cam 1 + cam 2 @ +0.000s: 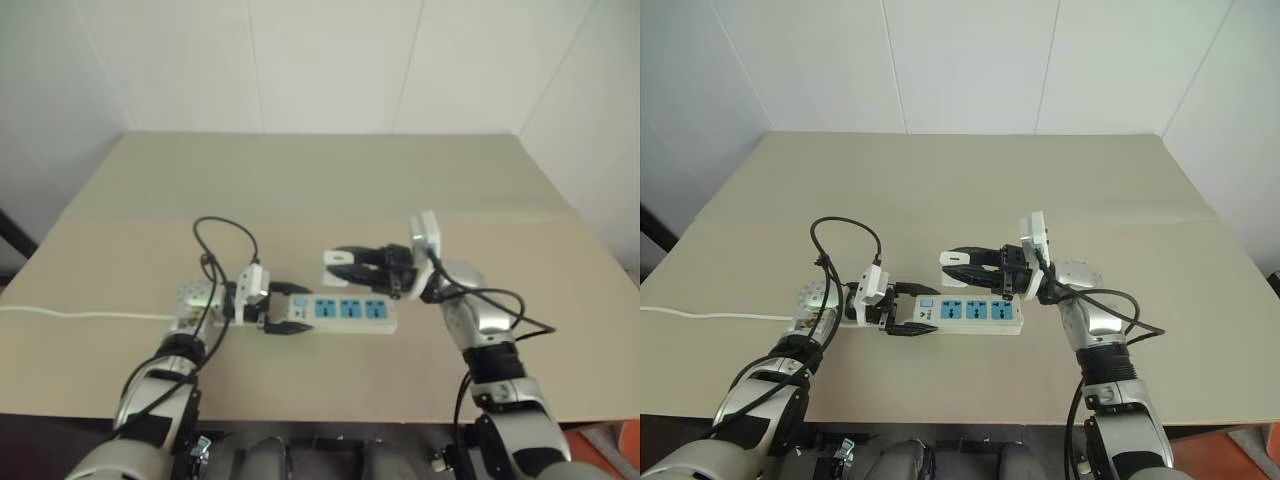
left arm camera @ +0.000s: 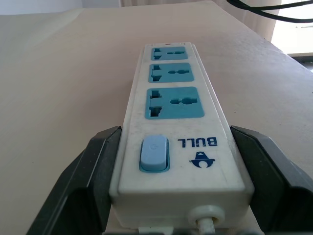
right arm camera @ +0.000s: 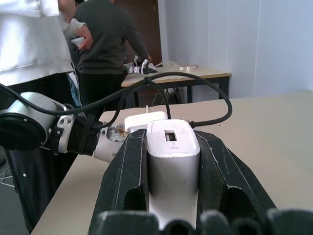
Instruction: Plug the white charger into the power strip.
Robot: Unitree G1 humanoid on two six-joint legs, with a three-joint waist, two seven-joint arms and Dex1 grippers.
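Note:
The power strip (image 1: 350, 311) lies flat on the tan table, its three blue sockets facing up. My left gripper (image 1: 304, 310) is shut on its switch end, one black finger (image 2: 95, 171) pressed on each long side. My right gripper (image 1: 340, 266) is shut on the white charger (image 1: 333, 260) and points left, roughly level, holding it in the air just behind the strip's left half. In the right wrist view the charger (image 3: 172, 161) sits clamped between the two fingers, its small slot facing the camera. Its prongs are hidden.
The strip's thin white cord (image 1: 80, 315) runs left along the table (image 1: 320, 190) toward its left edge. Black cables loop above both wrists. The right wrist view shows people (image 3: 107, 49) standing by another table beyond the left arm.

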